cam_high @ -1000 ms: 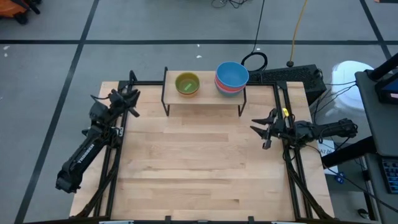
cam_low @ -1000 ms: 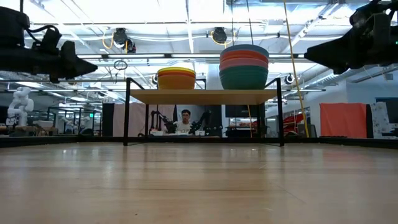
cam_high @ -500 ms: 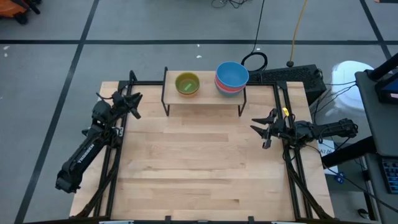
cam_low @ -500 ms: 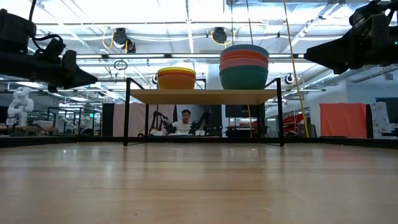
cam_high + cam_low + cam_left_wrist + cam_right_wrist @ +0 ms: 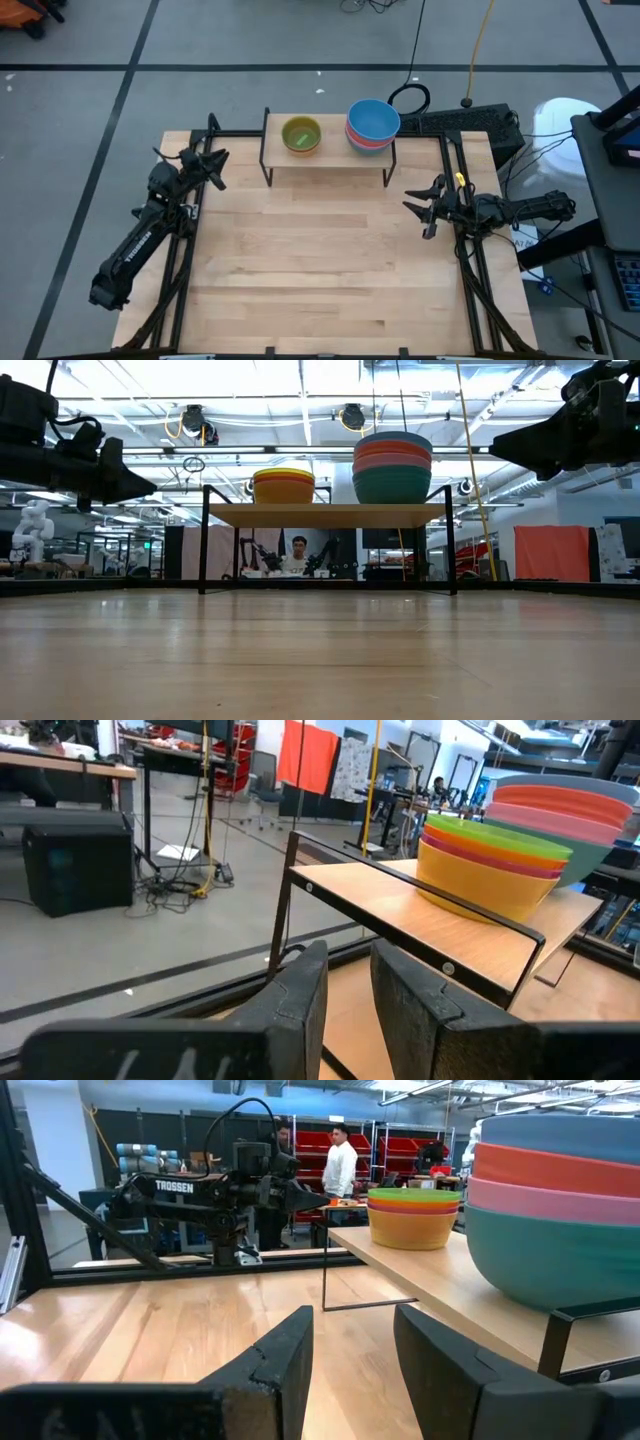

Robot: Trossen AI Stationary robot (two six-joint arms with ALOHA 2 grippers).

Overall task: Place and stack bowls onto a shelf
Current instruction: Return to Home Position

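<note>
Two stacks of bowls stand on the shelf (image 5: 335, 154) at the table's far edge. The left stack (image 5: 300, 134) has a green bowl on top of red, orange and yellow ones (image 5: 490, 870). The right stack (image 5: 372, 122) has a blue bowl on top of red, pink and teal ones (image 5: 560, 1210). My left gripper (image 5: 215, 165) hovers at the far left, level, pointing toward the shelf, its fingers (image 5: 300, 990) a little apart and empty. My right gripper (image 5: 420, 208) hovers at the right edge, open and empty.
Black frame rails (image 5: 190, 250) run along the table's left and right edges. Bare tabletop (image 5: 320, 270) lies in front of the shelf. A black box and cables (image 5: 470, 120) sit behind the far right corner. People (image 5: 340, 1160) show in the room beyond.
My left gripper has tipped its fingers slightly downward while staying in place. The bowls and my right gripper have kept still.
</note>
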